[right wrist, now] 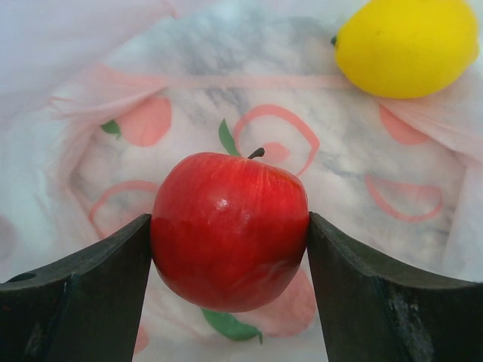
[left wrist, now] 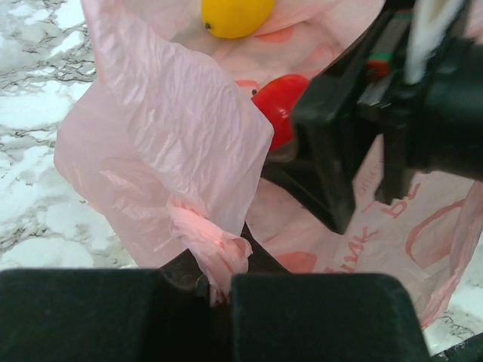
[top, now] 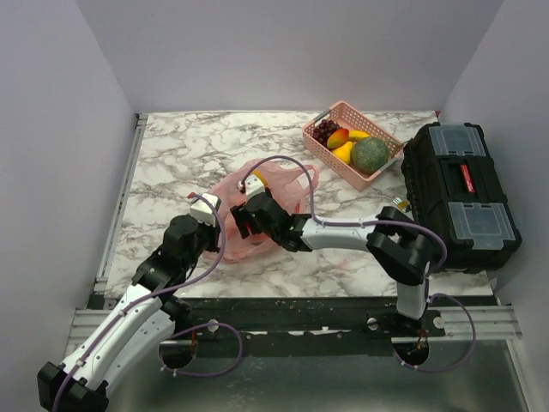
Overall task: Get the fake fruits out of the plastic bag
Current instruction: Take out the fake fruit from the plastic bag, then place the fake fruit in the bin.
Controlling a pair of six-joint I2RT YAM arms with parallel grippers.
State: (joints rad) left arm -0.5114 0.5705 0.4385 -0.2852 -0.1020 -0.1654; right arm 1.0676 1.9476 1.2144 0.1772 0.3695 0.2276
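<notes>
– On the marble table (top: 189,146), what takes up the most room?
– The black toolbox (top: 459,193) at the right edge. Next comes the plastic bag (top: 283,180), crumpled at mid-table. Behind it to the right is the pink basket (top: 347,107), which holds a green melon (top: 370,154) and a grape bunch (top: 324,130) among other fruit.
– And the arms?
– The left is at the bag's left edge, the right over its middle. The left gripper (left wrist: 215,283) has its fingers pressed together on a twisted fold of the bag's film. The right gripper (right wrist: 229,219) is inside the bag's mouth, its two fingers clamped against either side of the red apple (right wrist: 226,241).
– Anything else in the bag?
– A yellow round fruit (right wrist: 407,45) lies on the printed film beyond the apple, apart from it.
</notes>
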